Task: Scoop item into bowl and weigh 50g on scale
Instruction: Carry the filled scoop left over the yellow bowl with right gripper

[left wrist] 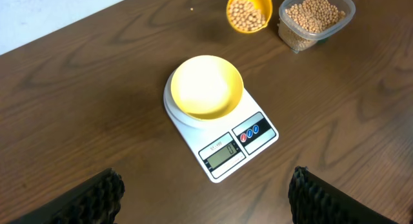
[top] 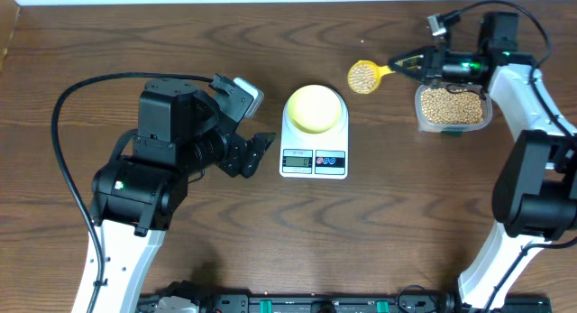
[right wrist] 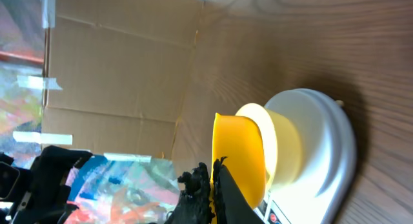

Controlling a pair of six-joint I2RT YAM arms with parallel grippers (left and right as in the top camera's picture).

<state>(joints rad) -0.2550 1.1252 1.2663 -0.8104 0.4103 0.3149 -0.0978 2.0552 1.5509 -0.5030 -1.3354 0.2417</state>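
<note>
The pale yellow bowl (top: 315, 108) sits empty on the white scale (top: 313, 160) at the table's middle. In the left wrist view the bowl (left wrist: 206, 86) and the scale (left wrist: 258, 130) lie ahead of my left gripper (left wrist: 206, 201), which is open with nothing between its fingers. That left gripper (top: 255, 153) hovers just left of the scale. My right gripper (top: 407, 62) is shut on the handle of a bright yellow scoop (top: 364, 76) loaded with tan beans, held between the bowl and a clear tub (top: 451, 105). Seen from the right wrist, the scoop (right wrist: 239, 159) stands before the bowl (right wrist: 287, 143).
The clear tub of beans (left wrist: 314, 17) stands at the back right, next to the right arm's gripper. A black cable (top: 68, 160) loops over the left side of the table. One stray bean (top: 363, 41) lies behind the scoop.
</note>
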